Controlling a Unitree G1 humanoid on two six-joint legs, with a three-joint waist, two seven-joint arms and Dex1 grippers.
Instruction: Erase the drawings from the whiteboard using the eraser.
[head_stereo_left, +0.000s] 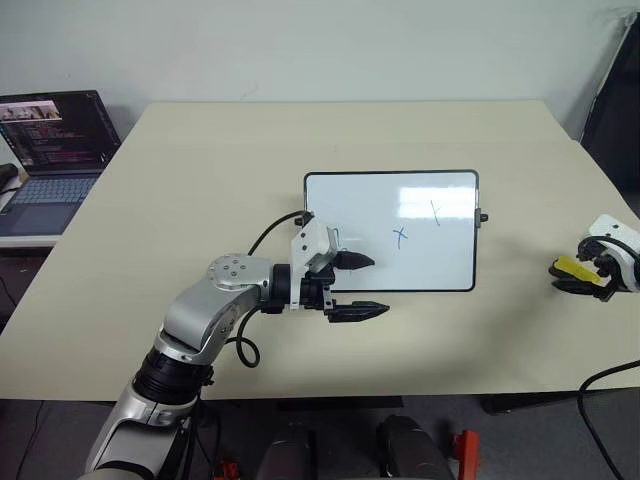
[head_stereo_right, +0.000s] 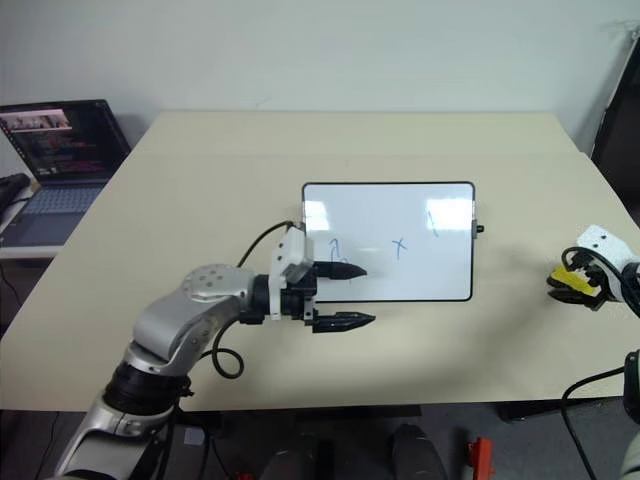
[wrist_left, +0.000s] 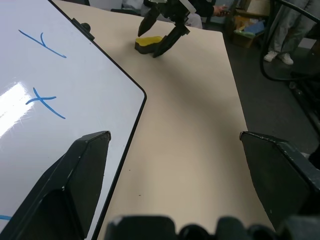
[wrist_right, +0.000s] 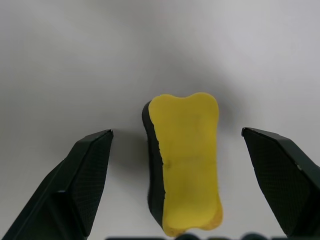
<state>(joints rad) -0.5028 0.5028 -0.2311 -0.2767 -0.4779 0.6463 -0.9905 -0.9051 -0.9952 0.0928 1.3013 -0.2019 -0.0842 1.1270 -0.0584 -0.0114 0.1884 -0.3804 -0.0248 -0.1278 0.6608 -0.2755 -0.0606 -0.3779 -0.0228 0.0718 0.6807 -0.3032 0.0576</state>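
I see the whiteboard (head_stereo_left: 391, 231) lying flat near the middle of the table (head_stereo_left: 200, 160), its blue drawings (head_stereo_left: 401, 236) unwiped. The yellow eraser (wrist_right: 185, 160) lies near the table's right edge, between the wide-spread fingers of my right gripper (wrist_right: 185, 185), not clamped. My left gripper (head_stereo_left: 358, 287) hangs wide and empty at the board's front left corner.

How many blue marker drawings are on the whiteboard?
3: a forked stroke near the right, an x mid-board, and a squiggle at the left, partly hidden by the left gripper.
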